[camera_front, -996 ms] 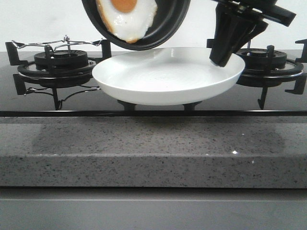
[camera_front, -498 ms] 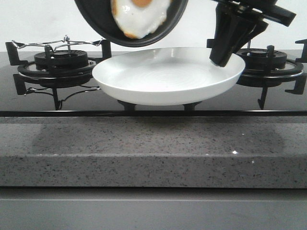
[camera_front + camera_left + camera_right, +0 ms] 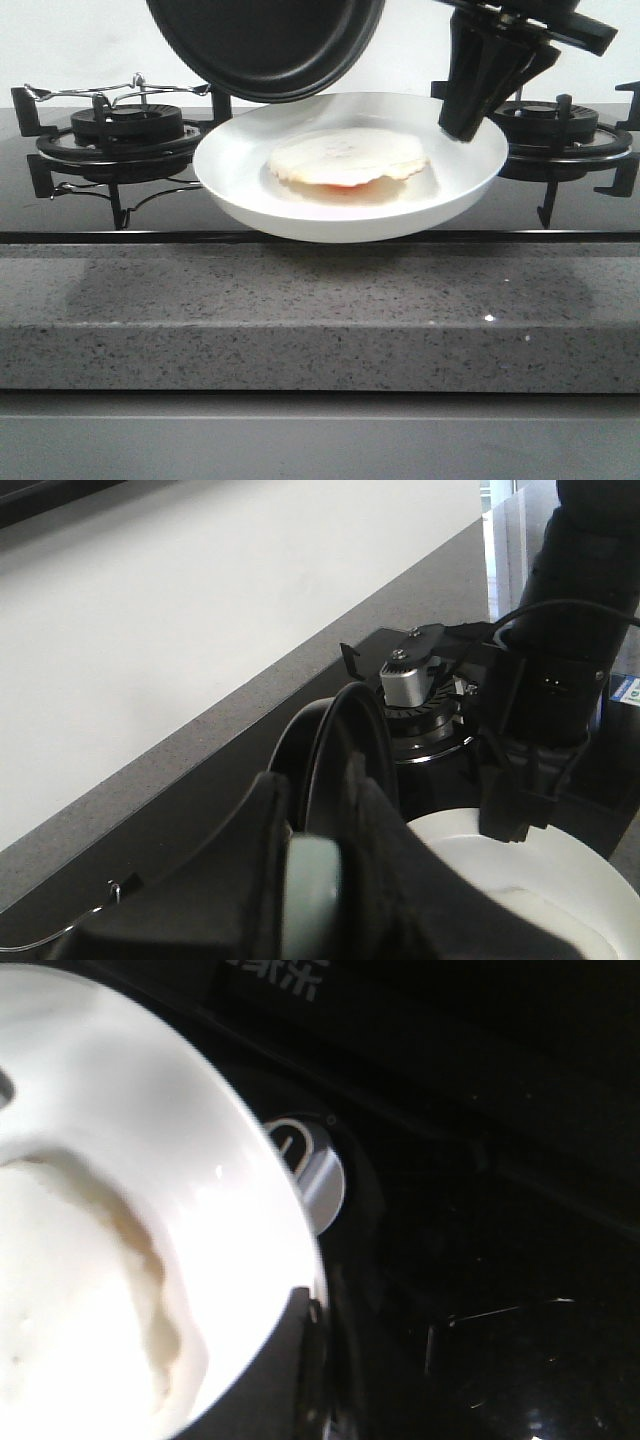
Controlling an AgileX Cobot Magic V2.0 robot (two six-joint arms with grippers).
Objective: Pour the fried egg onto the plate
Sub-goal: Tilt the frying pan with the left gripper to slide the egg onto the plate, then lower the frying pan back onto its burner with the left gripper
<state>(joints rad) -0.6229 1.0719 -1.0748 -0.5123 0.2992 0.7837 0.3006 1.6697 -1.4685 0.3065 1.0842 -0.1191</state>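
Holding the plate (image 3: 240, 175) up by its rim, my right gripper (image 3: 466, 122) pinches it, so a slip could tip it. My left gripper (image 3: 310, 880) squeezes the tilted pan (image 3: 265, 45). Lying flat in the plate, the fried egg (image 3: 348, 160) faces yolk down, widest sideways.

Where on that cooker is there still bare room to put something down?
The grey stone ledge in front of the hob looks bare. Behind it is crowded: plate with the fried egg, tilted pan above, burners on both sides.
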